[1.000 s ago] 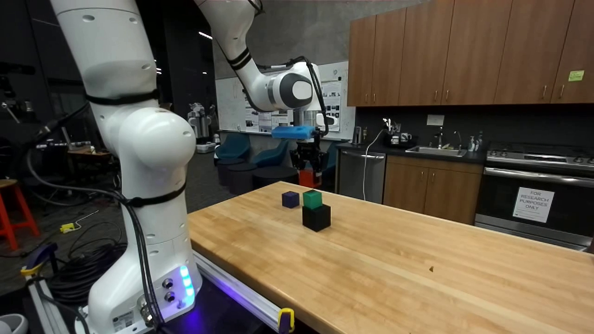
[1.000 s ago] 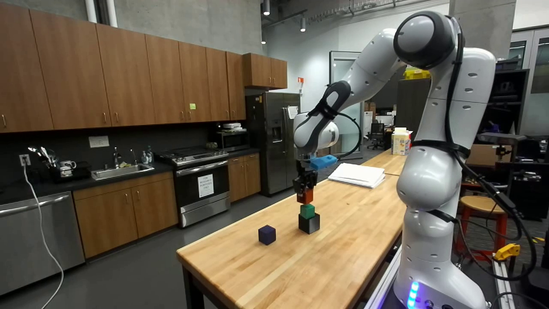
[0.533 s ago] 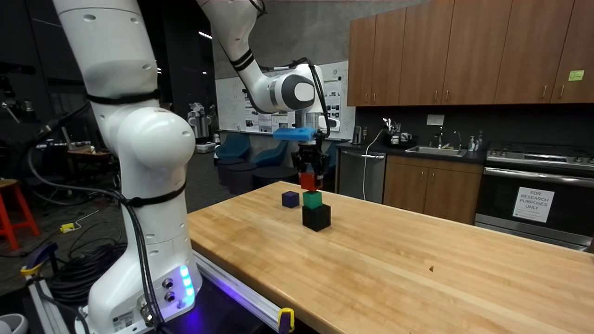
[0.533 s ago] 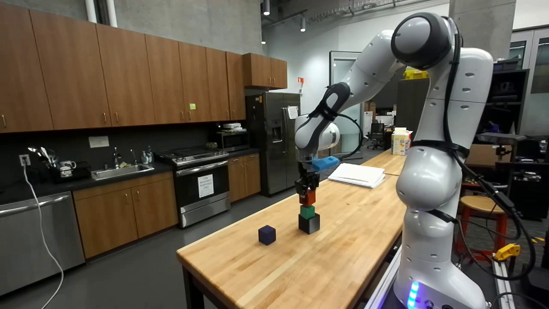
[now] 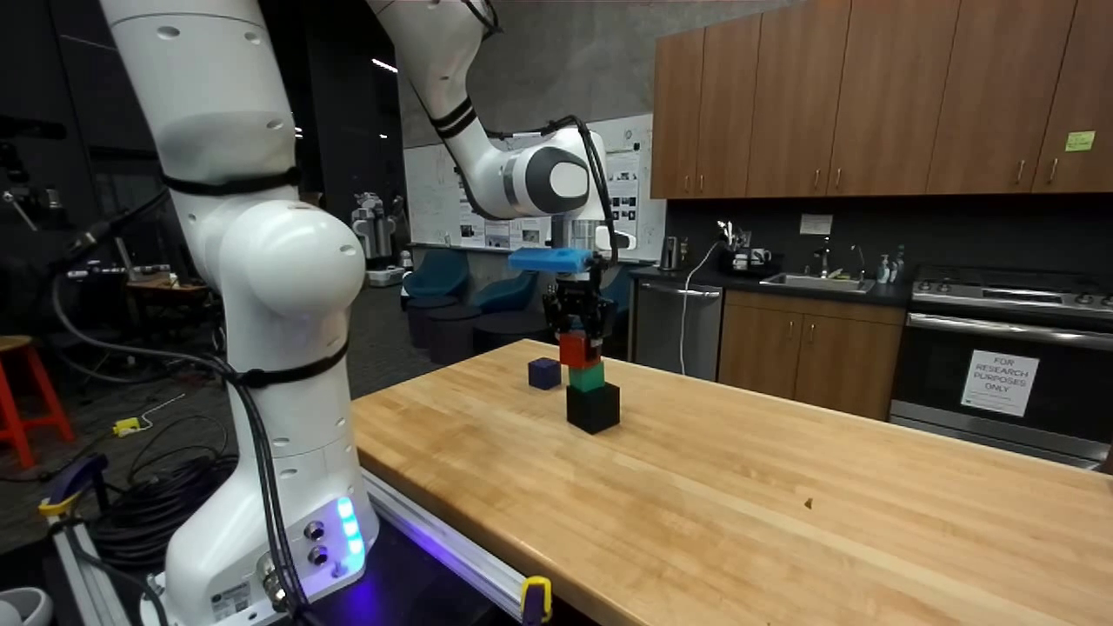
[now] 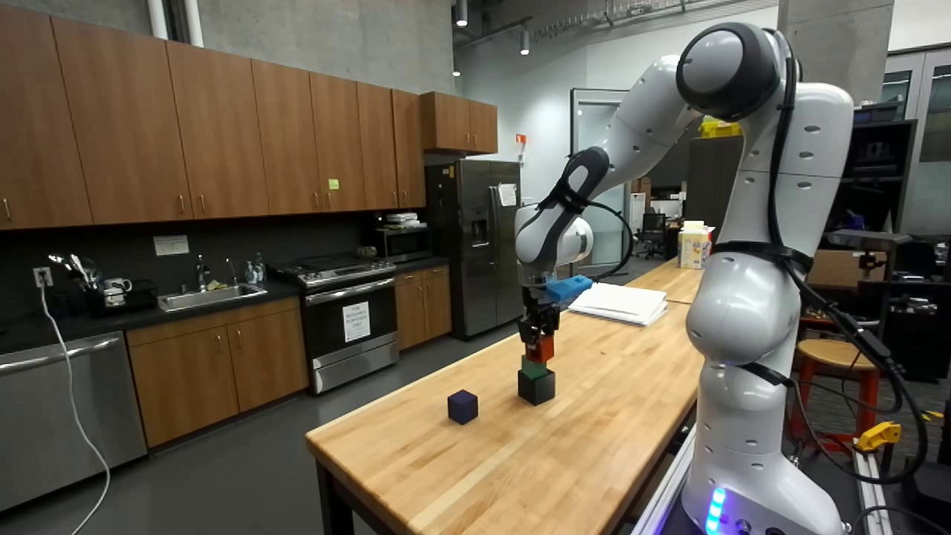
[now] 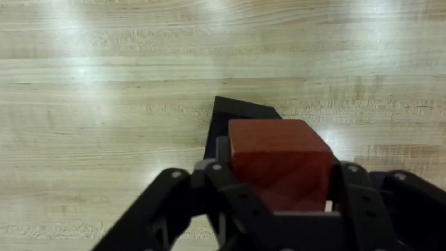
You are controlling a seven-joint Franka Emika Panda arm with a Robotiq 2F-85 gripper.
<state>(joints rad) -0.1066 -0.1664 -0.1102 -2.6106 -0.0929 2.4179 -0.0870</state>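
My gripper is shut on a red block, which also shows between the fingers in the wrist view. The red block is right over a small green block, covering its top and sitting offset from it. They look in contact. The green block stands on a larger black block. In the wrist view the black block shows partly behind the red one, and the green block is hidden. A dark purple block stands apart on the wooden table.
A stack of white paper and a carton are further along the table. A yellow clamp sits at the table edge near the robot base. Kitchen counter, sink and stove stand beyond the table.
The gripper has come down with the red block, from above the green block to meeting its top, with a slight sideways shift. The purple block has not moved.
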